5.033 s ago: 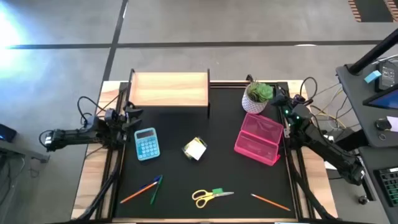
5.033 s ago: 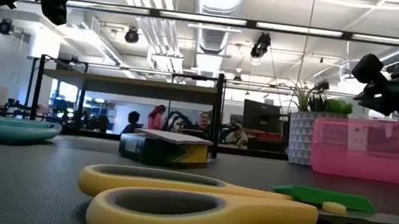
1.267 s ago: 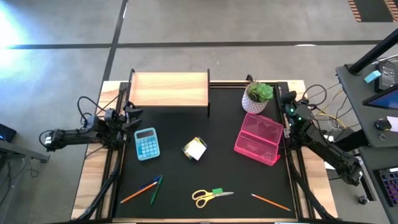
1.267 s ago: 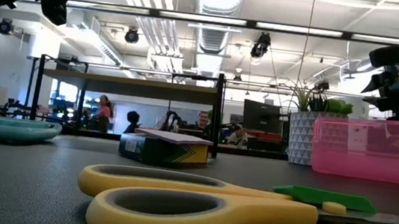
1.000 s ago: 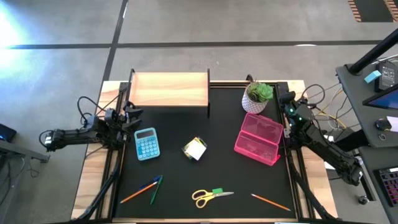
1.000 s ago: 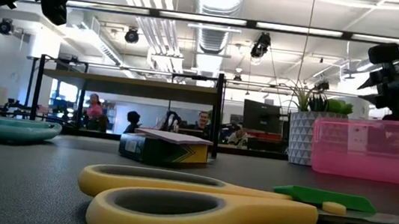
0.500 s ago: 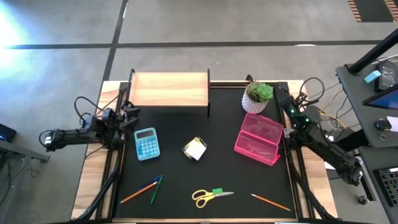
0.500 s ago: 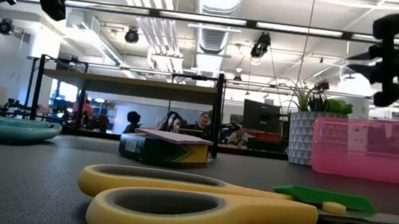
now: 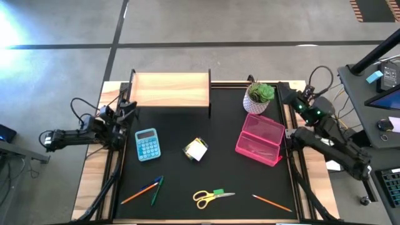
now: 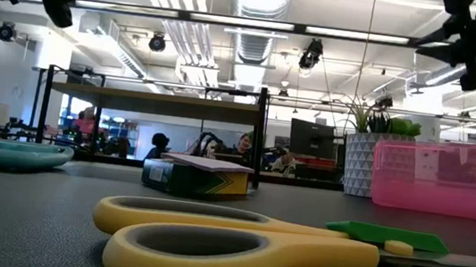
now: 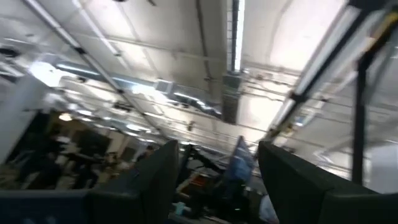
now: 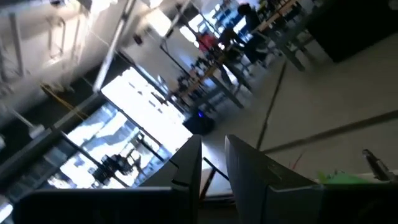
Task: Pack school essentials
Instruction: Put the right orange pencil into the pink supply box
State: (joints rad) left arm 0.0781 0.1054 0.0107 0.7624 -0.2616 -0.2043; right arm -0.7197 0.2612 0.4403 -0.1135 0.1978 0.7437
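Note:
Yellow-handled scissors (image 9: 211, 197) lie flat near the table's near edge, with a small green eraser (image 9: 219, 192) against them; the low view shows the scissors (image 10: 235, 241) and the eraser (image 10: 388, 234) close up. An orange pencil (image 9: 272, 202) lies near-right, and the pens (image 9: 147, 189) near-left. The sticky-note block (image 9: 196, 150) sits mid-table. The open pink case (image 9: 259, 139) rests on the right. My left gripper (image 9: 128, 107) hovers open at the left edge, over nothing. My right gripper (image 9: 281, 92) is raised beside the plant, open by a narrow gap (image 12: 213, 140).
A blue calculator (image 9: 147, 144) lies left of centre. A potted green plant (image 9: 259, 97) stands at the far right, next to the pink case. A wooden box (image 9: 170, 90) lines the far edge. Bare black mat lies between the block and the scissors.
My right gripper has risen well above the pink case and moved toward the table's far edge, next to the plant. My left gripper has lifted a little and drawn slightly toward the far-left. Nothing on the table has moved.

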